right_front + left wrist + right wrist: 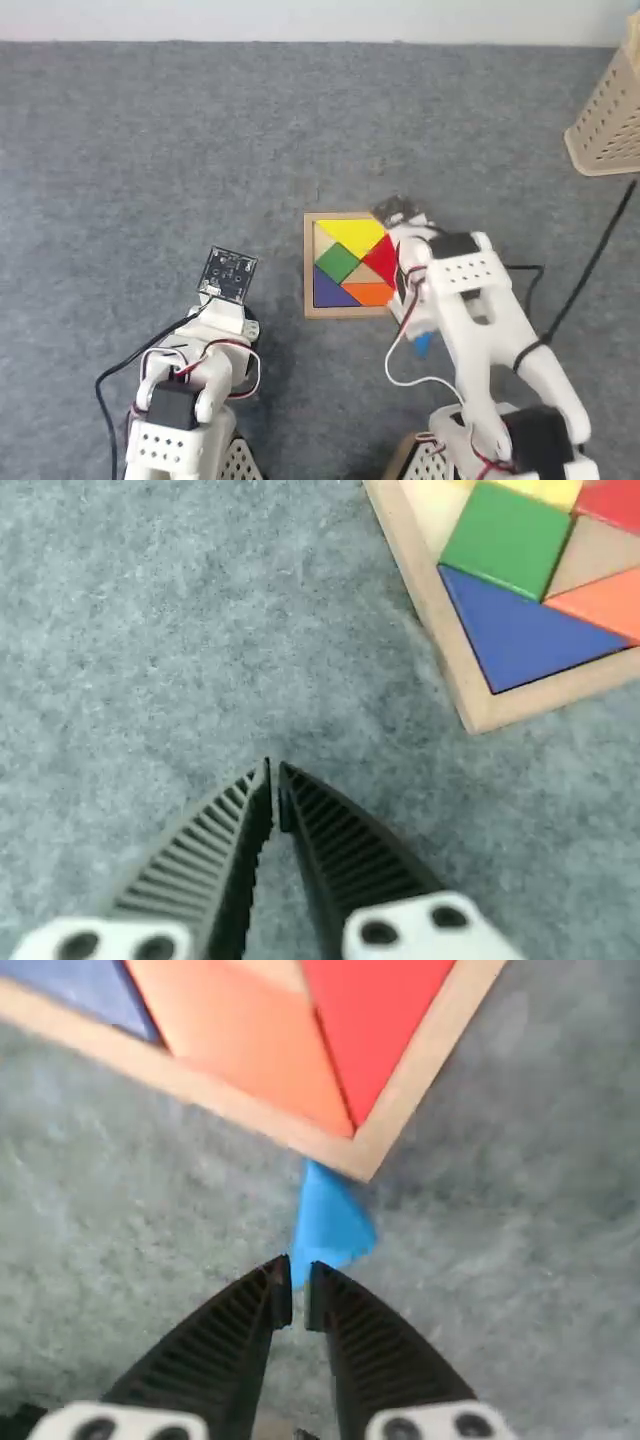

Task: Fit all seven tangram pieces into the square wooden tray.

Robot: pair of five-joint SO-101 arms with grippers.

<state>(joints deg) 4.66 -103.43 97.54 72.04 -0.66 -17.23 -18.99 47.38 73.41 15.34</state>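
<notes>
While the right gripper (298,1278) is clamped on the tip of a light blue piece (330,1222) just outside a corner of the wooden tray (200,1090), the left gripper (273,770) hangs, jaws together, over the grey desk (150,630) near the tray, which sits mid-desk holding yellow (352,233), green (337,262), red (383,260), orange (370,292) and dark blue (328,290) pieces

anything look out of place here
Yes: the light blue piece is outside the wooden tray, just off one corner, pinched in the right tool rather than fitted inside.
</notes>
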